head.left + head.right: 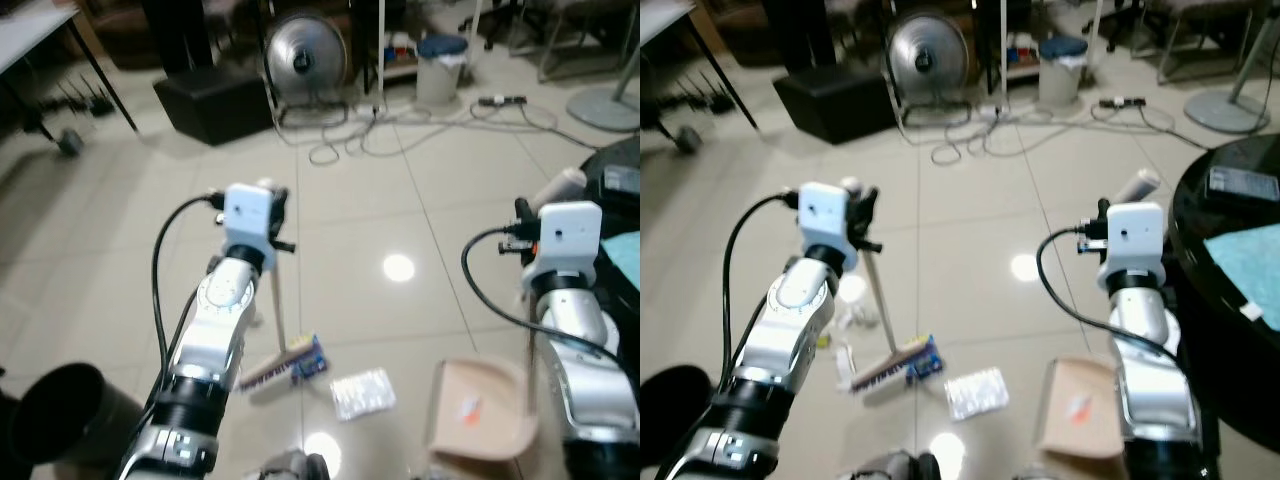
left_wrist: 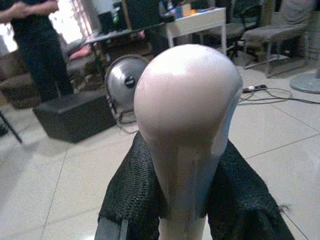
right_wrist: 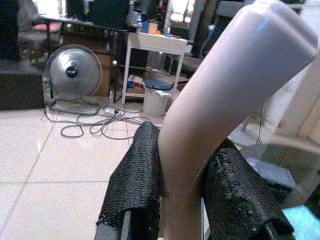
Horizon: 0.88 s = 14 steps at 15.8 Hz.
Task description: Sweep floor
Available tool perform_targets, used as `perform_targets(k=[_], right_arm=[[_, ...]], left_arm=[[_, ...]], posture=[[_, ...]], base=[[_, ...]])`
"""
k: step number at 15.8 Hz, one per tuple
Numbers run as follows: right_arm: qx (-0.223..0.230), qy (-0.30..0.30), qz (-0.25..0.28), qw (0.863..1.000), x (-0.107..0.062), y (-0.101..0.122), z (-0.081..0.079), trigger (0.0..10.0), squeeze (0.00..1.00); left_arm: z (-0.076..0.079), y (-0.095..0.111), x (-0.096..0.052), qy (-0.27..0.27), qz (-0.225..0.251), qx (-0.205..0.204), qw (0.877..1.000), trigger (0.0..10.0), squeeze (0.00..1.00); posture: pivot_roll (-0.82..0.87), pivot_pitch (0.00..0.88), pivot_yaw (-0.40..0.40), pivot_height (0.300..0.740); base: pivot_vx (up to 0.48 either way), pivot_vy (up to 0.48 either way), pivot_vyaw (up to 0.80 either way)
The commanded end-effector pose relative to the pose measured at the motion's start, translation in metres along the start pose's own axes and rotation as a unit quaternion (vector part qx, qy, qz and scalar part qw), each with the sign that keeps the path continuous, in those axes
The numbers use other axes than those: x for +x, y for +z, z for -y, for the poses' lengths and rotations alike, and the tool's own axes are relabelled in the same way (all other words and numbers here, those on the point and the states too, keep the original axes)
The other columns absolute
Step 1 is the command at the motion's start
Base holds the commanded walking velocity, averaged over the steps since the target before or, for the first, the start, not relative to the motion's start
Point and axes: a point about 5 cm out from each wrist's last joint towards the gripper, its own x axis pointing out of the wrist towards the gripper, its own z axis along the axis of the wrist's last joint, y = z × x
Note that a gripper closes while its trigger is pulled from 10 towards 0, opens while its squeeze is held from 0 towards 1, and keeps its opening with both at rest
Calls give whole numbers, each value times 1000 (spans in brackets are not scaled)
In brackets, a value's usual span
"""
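My left gripper (image 2: 187,165) is shut on the pale broom handle (image 2: 186,115), just below its rounded top. The thin handle slants down to the broom head (image 1: 285,366), which rests on the tiled floor. A white crinkled wrapper (image 1: 362,392) lies beside the head, and more pale scraps (image 1: 855,322) lie to its left. On the other side, my right gripper (image 3: 182,167) is shut on the bent handle (image 3: 225,95) of the beige dustpan (image 1: 480,412). The pan stands on the floor at the right with an orange scrap (image 1: 468,405) in it.
A round black table (image 1: 1200,300) with a blue cloth (image 1: 1252,255) stands close on the right. Ahead are a floor fan (image 1: 305,55), a black box (image 1: 210,105), a bin (image 1: 440,68) and loose cables (image 1: 350,140). A person (image 2: 30,45) stands beyond the box.
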Motion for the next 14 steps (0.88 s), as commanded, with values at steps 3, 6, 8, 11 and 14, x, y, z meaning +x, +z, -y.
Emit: perform_targets(k=[3, 6, 8, 11, 14], right_arm=[[5, 25, 54, 998, 12, 9, -1, 10000, 0], [-5, 41, 81, 996, 19, 4, -3, 10000, 0], [-33, 70, 107, 991, 24, -4, -12, 10000, 0], [-22, 75, 131, 988, 35, -2, -22, 10000, 0], [-17, 84, 158, 984, 40, 2, -36, 10000, 0]], left_arm=[[-14, 11, 7, 41, 42, -24, 998, 10000, 0], [-22, 7, 9, 69, 46, -30, 996, 10000, 0], [-27, 3, 10, 96, 63, -23, 993, 10000, 0], [-20, 7, 18, 94, 78, -47, 991, 10000, 0], [-19, 8, 25, 97, 79, -60, 990, 10000, 0]], posture=[[48, 238, 149, 740], [104, 294, 181, 740], [126, 308, 202, 740], [159, 322, 230, 740], [158, 339, 224, 740]], base=[[0, 0, 0], [0, 0, 0], [0, 0, 0], [0, 0, 0], [0, 0, 0]])
